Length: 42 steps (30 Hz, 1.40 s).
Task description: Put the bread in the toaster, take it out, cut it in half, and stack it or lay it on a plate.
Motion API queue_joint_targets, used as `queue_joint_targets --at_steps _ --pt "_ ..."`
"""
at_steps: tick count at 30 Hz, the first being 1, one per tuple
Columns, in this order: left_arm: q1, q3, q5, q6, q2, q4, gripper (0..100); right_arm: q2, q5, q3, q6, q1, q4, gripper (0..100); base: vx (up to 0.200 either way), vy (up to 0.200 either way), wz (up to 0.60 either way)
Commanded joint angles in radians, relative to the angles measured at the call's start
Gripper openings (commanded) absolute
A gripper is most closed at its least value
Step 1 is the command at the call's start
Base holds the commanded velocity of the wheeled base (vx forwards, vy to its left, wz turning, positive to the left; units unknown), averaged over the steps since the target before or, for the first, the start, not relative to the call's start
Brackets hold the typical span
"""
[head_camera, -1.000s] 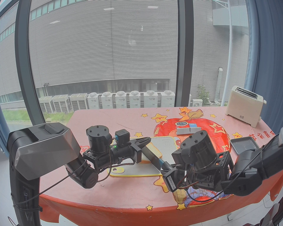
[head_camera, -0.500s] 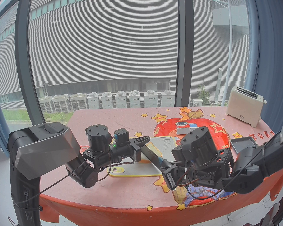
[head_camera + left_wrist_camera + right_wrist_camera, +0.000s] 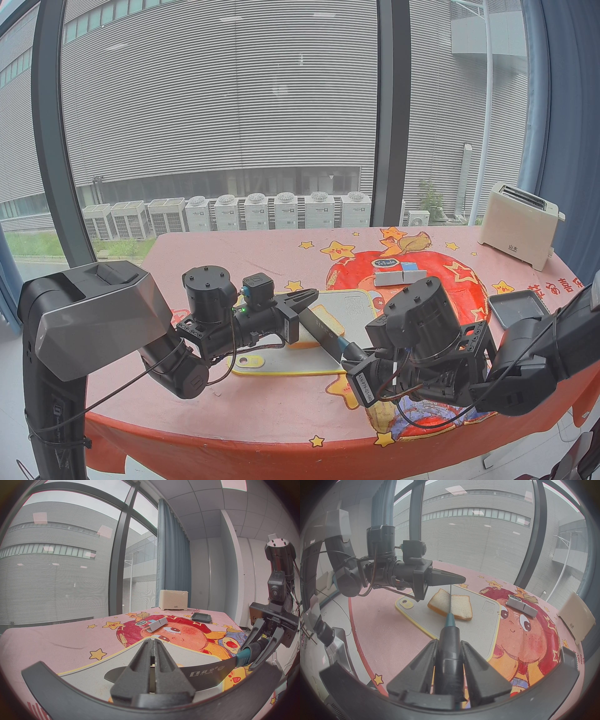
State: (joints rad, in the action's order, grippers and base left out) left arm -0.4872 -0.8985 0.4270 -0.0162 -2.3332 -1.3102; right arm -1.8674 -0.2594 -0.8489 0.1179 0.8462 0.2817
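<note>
Lately the right arm has rocked: its wrist lifted a touch half a second ago and has settled back down. So the right end effector [image 3: 449,645], clamped on the handle of the knife [image 3: 320,332], looks to be sawing rather than travelling. The blade stands on edge across the middle of the bread [image 3: 461,605], which lies flat on the cutting board [image 3: 356,309] and has not shifted; whether the slice is cut through I cannot tell. The left end effector [image 3: 309,298], fingers pressed together, has kept its place just above the bread beside the blade. By my reading the cutting is under way, with plating left to do. Around it stand a tall window [image 3: 219,112] and a blue curtain [image 3: 569,125] — then the desk [image 3: 250,256] under a pink cartoon cloth, the toaster [image 3: 519,225] at its far right corner, a dark plate [image 3: 517,307] near the right arm, and a small grey block [image 3: 400,276] beyond the board.
</note>
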Motion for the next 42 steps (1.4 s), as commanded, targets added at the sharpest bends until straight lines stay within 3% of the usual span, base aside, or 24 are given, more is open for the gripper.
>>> queue_joint_targets --at_steps 1,10,19,42 --pt "-0.007 0.007 -0.002 0.001 0.012 -0.003 0 0.001 0.000 0.001 0.000 0.001 0.005 0 0.000 0.000 0.00" --pt "-0.004 0.026 -0.002 0.004 0.072 -0.001 0 0.022 -0.001 -0.013 0.002 -0.004 0.010 0 0.000 0.000 0.00" --pt "-0.002 0.018 -0.002 0.005 0.011 0.005 0 0.017 -0.001 -0.032 -0.003 -0.004 -0.003 0 0.000 0.000 0.00" --pt "0.001 0.020 -0.001 0.007 0.002 -0.001 0 -0.016 0.000 0.002 0.000 0.001 0.005 0 0.000 0.000 0.00"
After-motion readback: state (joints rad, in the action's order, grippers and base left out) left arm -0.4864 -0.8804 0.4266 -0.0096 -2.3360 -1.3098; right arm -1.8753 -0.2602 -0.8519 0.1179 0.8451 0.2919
